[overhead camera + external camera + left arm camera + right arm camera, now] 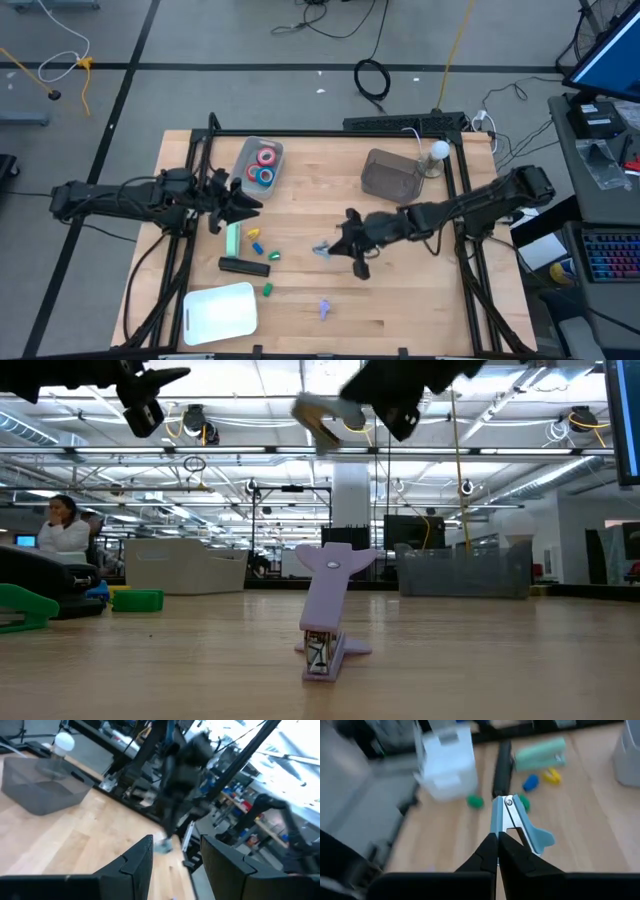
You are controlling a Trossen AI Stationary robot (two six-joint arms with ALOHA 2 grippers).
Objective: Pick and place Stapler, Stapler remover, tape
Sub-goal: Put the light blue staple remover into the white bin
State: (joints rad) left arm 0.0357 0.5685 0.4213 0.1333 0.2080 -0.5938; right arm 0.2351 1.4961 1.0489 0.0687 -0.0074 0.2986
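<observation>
Table [420,300]: sorting surface | clear bin [258,165]: holds the tape [265,166], placed | black stapler [244,265], green stapler [233,238]: loose near left gripper [240,205], fingers parted, empty | right gripper [345,243]: clamped on blue staple remover [517,820], lifted mid-table, apparently for carrying | lilac remover [324,309]: front edge.

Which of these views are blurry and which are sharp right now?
Left wrist view: the right arm ahead is smeared, while the grey bin reads softly. Right wrist view: the white tray and the edges are blurred; the blue staple remover in the right claw is sharper. Low view: the lilac staple remover is crisp, with bright ceiling lights behind it.
</observation>
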